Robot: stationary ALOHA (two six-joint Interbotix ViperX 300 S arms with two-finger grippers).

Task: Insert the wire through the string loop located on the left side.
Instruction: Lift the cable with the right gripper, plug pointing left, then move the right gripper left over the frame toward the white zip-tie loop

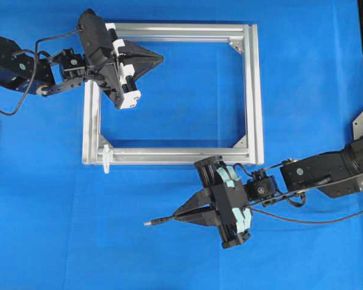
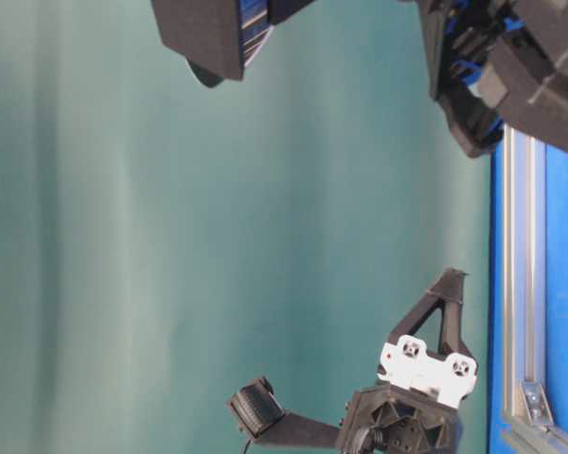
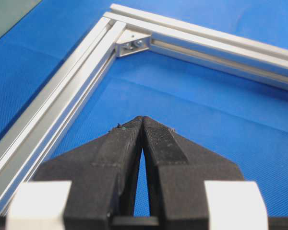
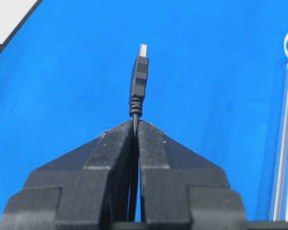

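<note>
Right gripper (image 1: pixel 183 212): we have the jaws clamped on the long thin black wire (image 4: pixel 138 76) just behind its plug, so the tip pokes out stiff toward nine o'clock in the overhead view.
Left gripper (image 3: pixel 142 120): our jaws are pressed together on nothing, parked over the silver aluminium frame (image 1: pixel 254 90) at its ten o'clock corner, clear of the threading path, we judge.
Tiny whitish string loop (image 1: pixel 106 158): it stands at the frame's seven o'clock corner, poking past the lower rail's outer edge.
Plug versus loop: well apart, the plug at roughly five o'clock from the loop.
Open room: bare blue mat (image 1: pixel 60 229) lies between them, so we see nothing blocking our approach.
Edge to mind: the lower rail sits just beside the loop.
</note>
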